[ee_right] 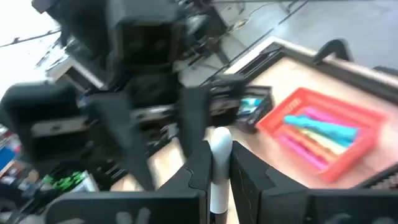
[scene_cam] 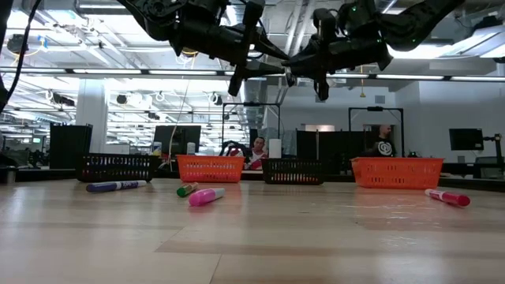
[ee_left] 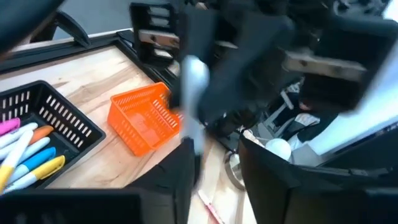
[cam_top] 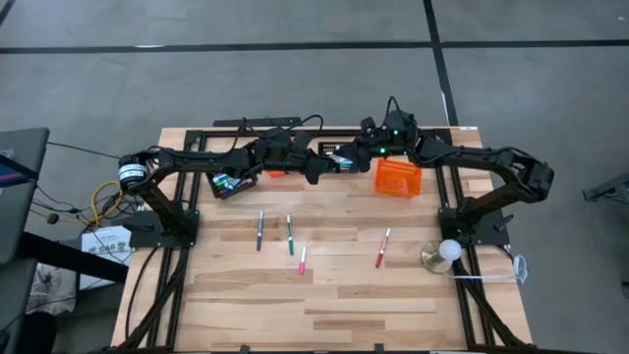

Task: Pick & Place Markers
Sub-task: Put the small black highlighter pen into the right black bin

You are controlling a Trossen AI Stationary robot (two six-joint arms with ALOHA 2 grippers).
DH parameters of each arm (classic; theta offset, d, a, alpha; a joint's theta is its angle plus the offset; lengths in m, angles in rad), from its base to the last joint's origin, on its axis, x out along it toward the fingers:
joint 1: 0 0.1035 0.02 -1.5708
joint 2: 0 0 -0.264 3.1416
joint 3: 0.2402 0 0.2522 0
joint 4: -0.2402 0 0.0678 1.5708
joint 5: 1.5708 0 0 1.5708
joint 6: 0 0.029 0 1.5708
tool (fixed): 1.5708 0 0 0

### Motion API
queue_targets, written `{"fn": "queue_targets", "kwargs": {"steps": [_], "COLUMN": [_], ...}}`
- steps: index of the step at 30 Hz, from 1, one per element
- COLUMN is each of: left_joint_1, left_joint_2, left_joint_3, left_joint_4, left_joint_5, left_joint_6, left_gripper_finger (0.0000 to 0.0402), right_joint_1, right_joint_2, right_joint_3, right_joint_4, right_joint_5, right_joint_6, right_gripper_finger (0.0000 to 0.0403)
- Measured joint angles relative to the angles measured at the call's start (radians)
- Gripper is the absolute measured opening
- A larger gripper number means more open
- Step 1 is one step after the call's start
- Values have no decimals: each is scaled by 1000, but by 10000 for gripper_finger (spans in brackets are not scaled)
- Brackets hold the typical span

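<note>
Markers (cam_top: 289, 234), lettering too small.

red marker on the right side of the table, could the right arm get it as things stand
Probably not yet: the right gripper is shut on a white marker, raised at the table's far side. The red marker itself lies unobstructed.

Both arms meet raised mid-table; right end effector (ee_right: 214, 163) clamped; left end effector (ee_left: 214, 168) parted.

four markers flat on table: purple (cam_top: 259, 230), green (cam_top: 290, 234), pink (cam_top: 302, 260), red (cam_top: 382, 248). one white marker (ee_right: 219, 165) upright, pinched mid-air; more lying in baskets.
</note>
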Motion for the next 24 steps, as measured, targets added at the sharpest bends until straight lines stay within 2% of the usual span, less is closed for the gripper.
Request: {"fn": "queue_targets", "kwargs": {"steps": [7, 12, 15, 18, 24], "left_joint_1": [21, 19, 11, 10, 10], "left_joint_2": [-88, -165, -204, -241, -313], "left_joint_3": [0, 0, -25, -93, -239], "left_joint_4": [-204, -382, -395, -399, -391], "left_joint_5": [5, -16, -68, -130, -174], "left_joint_6": [102, 147, 152, 127, -28], "left_gripper_finger": [167, 175, 173, 172, 172], "right_joint_1": [-80, -122, -120, -94, -21], "right_joint_2": [-2, -2, -2, -2, 52], "right_joint_3": [0, 0, 6, 58, 238], "right_joint_4": [-13, -53, -108, -238, -561], "right_joint_5": [-41, -74, -60, 36, 293], "right_joint_6": [-2, -17, -53, -142, -387], "right_gripper_finger": [24, 24, 24, 24, 24]}}
